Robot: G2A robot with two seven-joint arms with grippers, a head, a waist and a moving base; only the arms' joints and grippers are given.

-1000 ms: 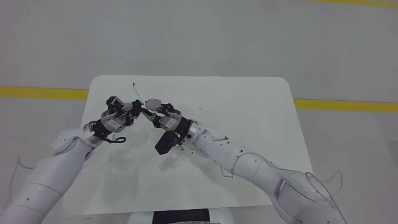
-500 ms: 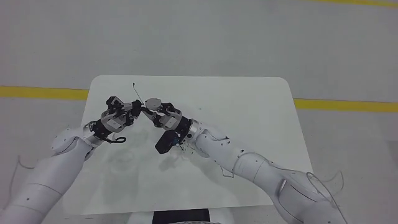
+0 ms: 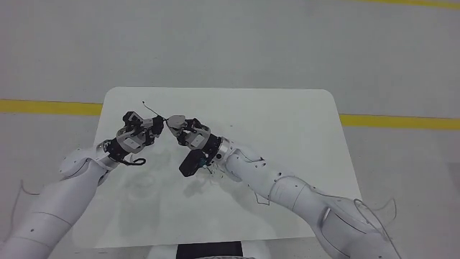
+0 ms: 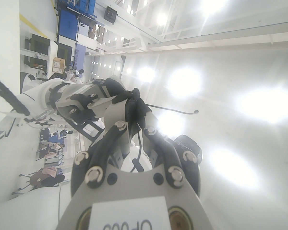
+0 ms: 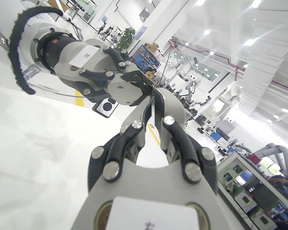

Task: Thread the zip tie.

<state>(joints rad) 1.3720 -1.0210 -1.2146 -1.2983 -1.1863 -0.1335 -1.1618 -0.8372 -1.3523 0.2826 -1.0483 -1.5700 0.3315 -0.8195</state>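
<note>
A thin black zip tie (image 3: 152, 111) is held in the air above the white table (image 3: 287, 129), where my two grippers meet tip to tip. My left gripper (image 3: 162, 123) is shut on the tie. In the left wrist view the tie's free end (image 4: 172, 111) juts out past the left gripper (image 4: 135, 106) and curves to a small head. My right gripper (image 3: 173, 124) faces it from the other side, fingers pinched together on the tie at the same spot. In the right wrist view the right gripper (image 5: 152, 96) touches the left gripper (image 5: 134, 82); the tie's free end shows there as a thin dark line rising from the fingertips.
Both grippers hover over the table's left half, a little behind its middle. A small dark speck (image 3: 231, 124) lies on the table to their right. A black cable loop (image 3: 136, 162) hangs at the left wrist. The right half of the table is bare.
The tie's free end has swung from pointing away from me to slanting toward the left. Both grippers have stayed almost where they were, still pressed together.
</note>
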